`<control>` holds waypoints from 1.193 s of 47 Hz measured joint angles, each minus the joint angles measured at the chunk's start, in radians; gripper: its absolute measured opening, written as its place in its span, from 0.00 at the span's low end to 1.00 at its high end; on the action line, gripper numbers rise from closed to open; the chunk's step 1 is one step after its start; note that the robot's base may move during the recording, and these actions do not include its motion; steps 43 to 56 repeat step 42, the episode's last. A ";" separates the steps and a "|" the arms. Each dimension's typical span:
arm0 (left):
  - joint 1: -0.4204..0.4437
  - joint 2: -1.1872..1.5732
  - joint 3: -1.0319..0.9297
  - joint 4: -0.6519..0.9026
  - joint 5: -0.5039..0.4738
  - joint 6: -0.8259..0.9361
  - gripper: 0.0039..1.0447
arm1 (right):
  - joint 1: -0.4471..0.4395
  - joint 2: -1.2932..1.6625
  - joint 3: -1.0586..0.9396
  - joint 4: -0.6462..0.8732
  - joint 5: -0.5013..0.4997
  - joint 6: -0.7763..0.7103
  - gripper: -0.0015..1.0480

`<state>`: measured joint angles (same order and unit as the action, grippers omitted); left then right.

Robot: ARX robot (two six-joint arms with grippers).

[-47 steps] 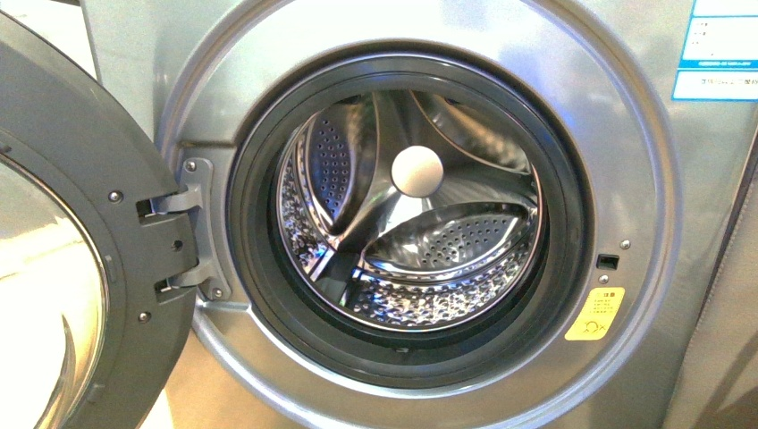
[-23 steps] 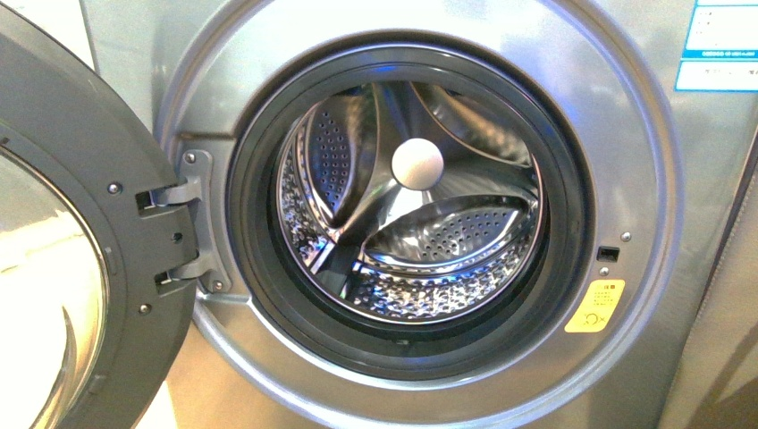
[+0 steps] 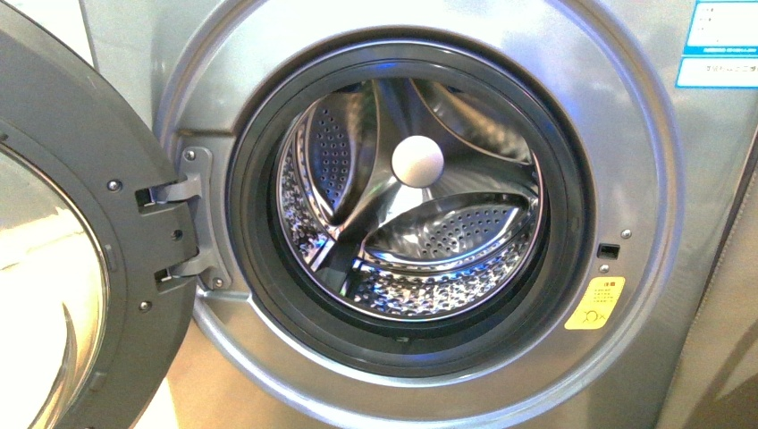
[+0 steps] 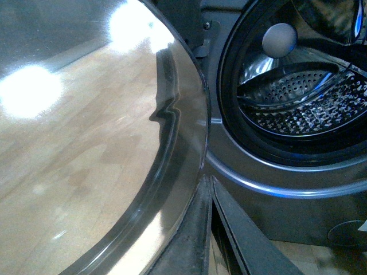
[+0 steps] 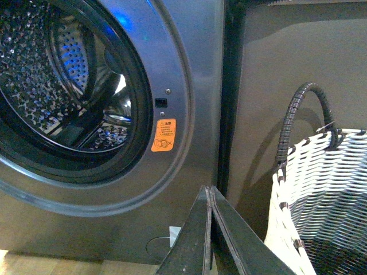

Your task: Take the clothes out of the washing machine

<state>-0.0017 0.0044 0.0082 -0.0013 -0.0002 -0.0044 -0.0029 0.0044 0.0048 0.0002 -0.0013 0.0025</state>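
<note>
The washing machine [image 3: 626, 134] fills the front view: a grey, brushed-metal front-loader with its round door [image 3: 80, 250] swung wide open to the left on a two-arm hinge [image 3: 183, 237]. The door has a dark grey plastic rim around curved glass that mirrors pale wooden flooring. A thick dark rubber seal [image 3: 246, 223] rings the opening. Behind it sits the shiny steel drum [image 3: 429, 268], dotted with small holes and shaped into three smooth raised ribs that meet at a pale round cap [image 3: 417, 162] in the middle of the back wall. No clothes are visible in the drum in any view; only bare metal shows. A yellow-orange sticker [image 3: 594, 304] sits low on the right of the front panel beside a small dark latch slot [image 3: 608, 251], and a blue-white label [image 3: 720, 45] is at the upper right.

The left hand [image 4: 209, 229] is closed, its two dark fingers pressed together, low beside the open door's glass. The right hand [image 5: 209, 229] is closed too, empty, held low in front of the machine's right side, next to a woven white-and-grey basket [image 5: 321, 200] with a dark curved handle [image 5: 301, 114].
</note>
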 joint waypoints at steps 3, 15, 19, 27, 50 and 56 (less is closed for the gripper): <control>0.000 0.000 0.000 0.000 0.000 0.000 0.03 | 0.000 0.000 0.000 0.000 0.000 0.000 0.02; 0.000 0.000 0.000 0.000 0.000 0.000 0.52 | 0.000 0.000 0.000 0.000 0.000 -0.001 0.14; 0.000 0.000 0.000 0.000 0.000 0.000 0.67 | 0.000 0.000 0.000 0.000 0.000 -0.001 0.29; 0.000 0.000 0.000 0.000 0.000 0.000 0.96 | 0.000 0.000 0.000 0.000 0.000 -0.001 0.58; 0.000 0.000 0.000 0.000 0.000 0.000 0.94 | 0.000 0.000 0.000 0.000 0.000 0.000 0.92; 0.000 0.000 0.000 0.000 0.000 0.000 0.94 | 0.000 0.000 0.000 0.000 0.000 0.000 0.92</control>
